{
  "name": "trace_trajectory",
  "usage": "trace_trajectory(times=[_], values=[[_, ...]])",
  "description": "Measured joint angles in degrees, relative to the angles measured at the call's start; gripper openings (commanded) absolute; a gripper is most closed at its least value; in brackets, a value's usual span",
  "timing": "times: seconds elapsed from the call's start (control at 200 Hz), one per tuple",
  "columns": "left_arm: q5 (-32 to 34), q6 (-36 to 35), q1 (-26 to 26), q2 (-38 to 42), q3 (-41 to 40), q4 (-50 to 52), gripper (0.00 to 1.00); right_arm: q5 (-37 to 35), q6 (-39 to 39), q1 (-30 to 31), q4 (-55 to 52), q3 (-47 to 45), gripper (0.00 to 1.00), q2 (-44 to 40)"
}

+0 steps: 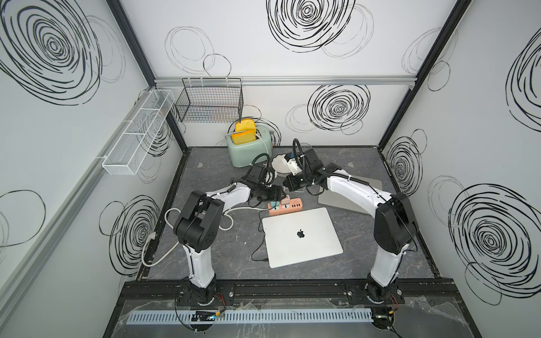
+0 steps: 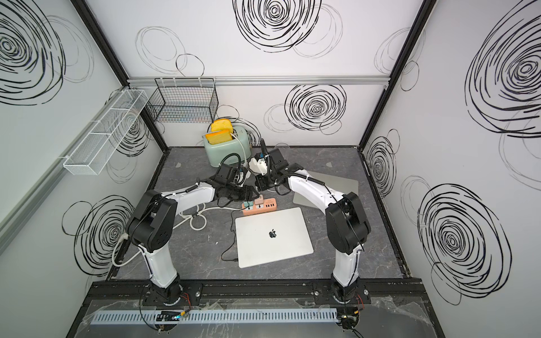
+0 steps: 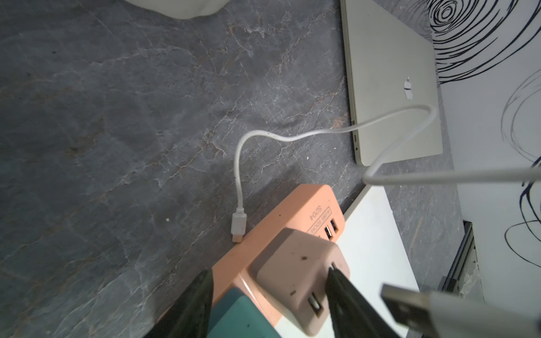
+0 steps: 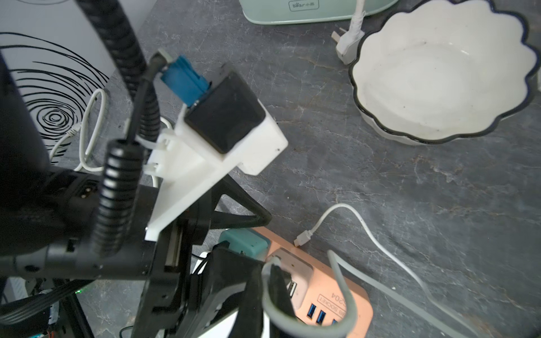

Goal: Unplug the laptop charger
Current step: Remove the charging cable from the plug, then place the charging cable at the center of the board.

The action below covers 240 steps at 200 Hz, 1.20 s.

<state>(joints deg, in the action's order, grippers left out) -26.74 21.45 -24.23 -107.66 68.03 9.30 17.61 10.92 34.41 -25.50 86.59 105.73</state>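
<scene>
So your right gripper (image 4: 263, 281) is clamped on the big USB end of the white cable (image 3: 292, 137). That plug (image 3: 407, 304) hangs clear of the beige adapter (image 3: 292, 278), whose port (image 3: 314, 304) shows empty in the left wrist view. Your left gripper (image 3: 269, 272) has its jaws wide, one on each side of the beige adapter and the teal adapter (image 3: 237, 316) next to it. I can't tell whether it's actually pinching them or just standing around them. Both adapters sit in the orange power strip (image 3: 304, 204), just behind the near laptop (image 1: 301, 237). The cable's small end (image 3: 238, 225) lies loose on the table (image 3: 117, 117), right up against the strip, and its middle loops past the second laptop (image 3: 389, 87), so it's plugged into nothing at either end. If that cable plus the beige brick is your charger, I'd call the pull itself done. What's left would be setting the cable down and maybe getting the brick out of the strip. One catch: a black cable (image 1: 259, 248) is plugged into the near laptop's side, and its other end disappears under your left gripper. If that's the real charger, it isn't unplugged yet.
</scene>
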Motion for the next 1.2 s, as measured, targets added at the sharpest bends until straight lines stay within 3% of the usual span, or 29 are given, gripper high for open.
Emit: trace_trajectory(times=[0.455, 0.855, 1.011, 1.136, 1.201], values=[[-1.8, 0.0, 0.7, -2.6, 4.7, 4.7, 0.69, 2.0, 1.4, -14.0, 0.0, -8.0, 0.0, -0.2], [-2.4, 0.5, 1.4, -3.3, 6.9, 7.3, 0.71, 4.5, 0.5, -14.7, 0.2, -10.7, 0.01, 0.6], [-2.6, 0.5, 2.2, -3.3, 7.5, 7.8, 0.73, 5.0, -0.1, -14.7, 0.2, -10.7, 0.14, 2.8], [-2.6, 0.3, 2.9, -3.3, 8.4, 8.7, 0.74, 5.2, -0.5, -14.8, 0.0, -10.7, 0.43, 3.8], [-2.7, 0.3, 3.1, -3.1, 8.5, 8.8, 0.74, 5.7, -0.6, -14.8, -0.3, -10.5, 0.52, 3.8]])
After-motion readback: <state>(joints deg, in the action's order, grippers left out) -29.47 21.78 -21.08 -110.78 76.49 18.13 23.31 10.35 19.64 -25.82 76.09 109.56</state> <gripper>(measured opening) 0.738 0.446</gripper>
